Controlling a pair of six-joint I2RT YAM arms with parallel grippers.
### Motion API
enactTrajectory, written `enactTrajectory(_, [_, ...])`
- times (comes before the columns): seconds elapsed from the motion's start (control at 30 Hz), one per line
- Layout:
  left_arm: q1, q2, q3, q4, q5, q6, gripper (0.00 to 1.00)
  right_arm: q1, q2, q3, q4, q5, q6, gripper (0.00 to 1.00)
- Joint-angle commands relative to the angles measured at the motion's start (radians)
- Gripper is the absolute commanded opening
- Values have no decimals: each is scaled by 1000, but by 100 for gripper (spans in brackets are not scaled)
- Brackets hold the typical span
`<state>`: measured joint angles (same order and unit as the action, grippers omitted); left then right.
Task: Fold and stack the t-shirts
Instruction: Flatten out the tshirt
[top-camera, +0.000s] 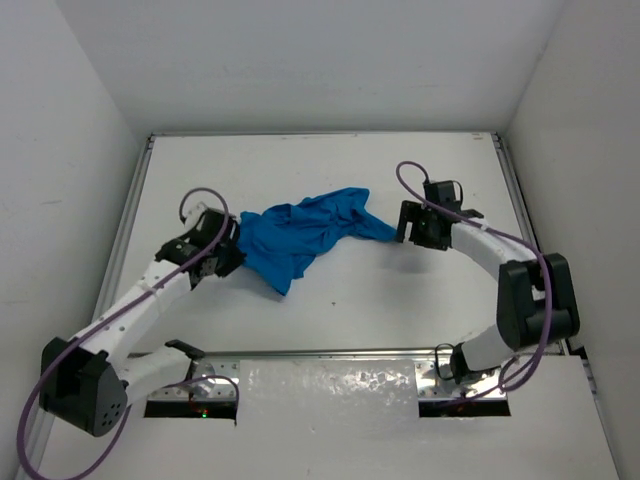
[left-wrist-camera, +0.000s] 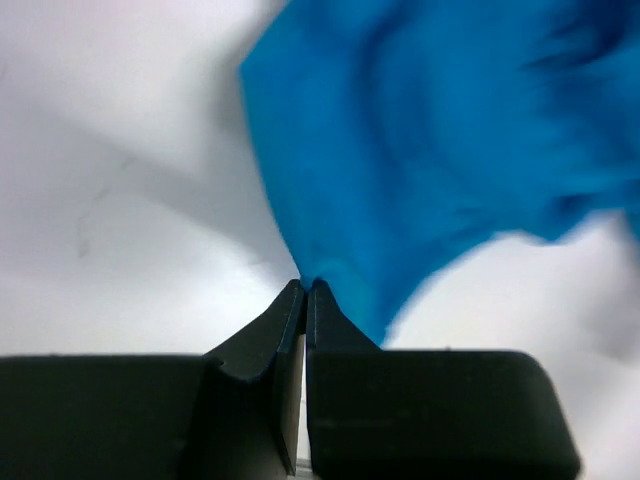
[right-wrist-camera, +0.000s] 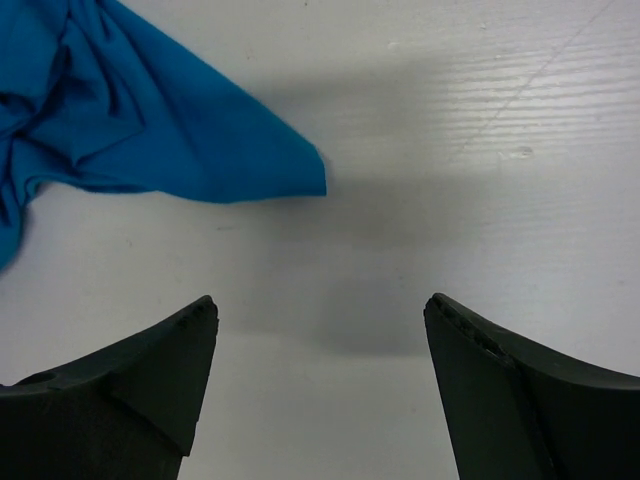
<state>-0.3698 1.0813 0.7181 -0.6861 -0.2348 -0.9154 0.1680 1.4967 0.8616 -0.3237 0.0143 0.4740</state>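
The bright blue t-shirt (top-camera: 300, 237) lies crumpled in the middle of the white table. My left gripper (top-camera: 232, 252) is at its left edge, shut on a pinch of the cloth; in the left wrist view the fingertips (left-wrist-camera: 306, 289) meet with the t-shirt (left-wrist-camera: 440, 150) rising from them. My right gripper (top-camera: 407, 226) is open and empty, just right of the shirt's pointed right corner (top-camera: 385, 231). In the right wrist view that corner (right-wrist-camera: 290, 175) lies on the table ahead and left of the open gripper (right-wrist-camera: 320, 305).
White walls enclose the table on the left, back and right. A metal rail (top-camera: 330, 352) runs along the near edge by the arm bases. Bare table (top-camera: 330, 165) lies behind the shirt.
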Motion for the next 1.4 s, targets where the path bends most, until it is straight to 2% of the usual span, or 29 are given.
enactTrajectory(0.0, [17, -55, 158, -61, -37, -28, 0, 4, 57, 42, 139, -16, 92, 81])
enactTrajectory(0.17, [19, -60, 262, -93, -2, -77, 0, 4, 163, 82, 176, -36, 138, 75])
enactTrajectory(0.33, [20, -81, 316, -95, 14, -102, 0, 4, 166, 59, 261, -16, 160, 75])
enactTrajectory(0.47, [19, -66, 372, -112, 9, -97, 0, 4, 206, 100, 262, 13, 152, 74])
enactTrajectory(0.6, [20, -61, 388, -124, 8, -99, 0, 4, 295, 165, 215, 6, 166, 68])
enactTrajectory(0.9, [20, -54, 408, -124, 2, -100, 0, 14, 306, 140, 200, 10, 178, 65])
enactTrajectory(0.97, [20, -50, 409, -118, 5, -100, 0, 15, 312, 143, 195, 10, 176, 55])
enactTrajectory(1.07, [20, -49, 420, -121, -1, -97, 0, 16, 316, 140, 196, 4, 186, 48])
enactTrajectory(1.3, [20, -31, 445, -116, -14, -82, 0, 22, 341, 183, 109, 41, 176, 47])
enactTrajectory(1.33, [20, -27, 448, -115, -14, -80, 0, 22, 343, 185, 104, 45, 173, 45])
enactTrajectory(1.37, [20, -23, 454, -115, -15, -77, 0, 22, 344, 189, 94, 50, 167, 36])
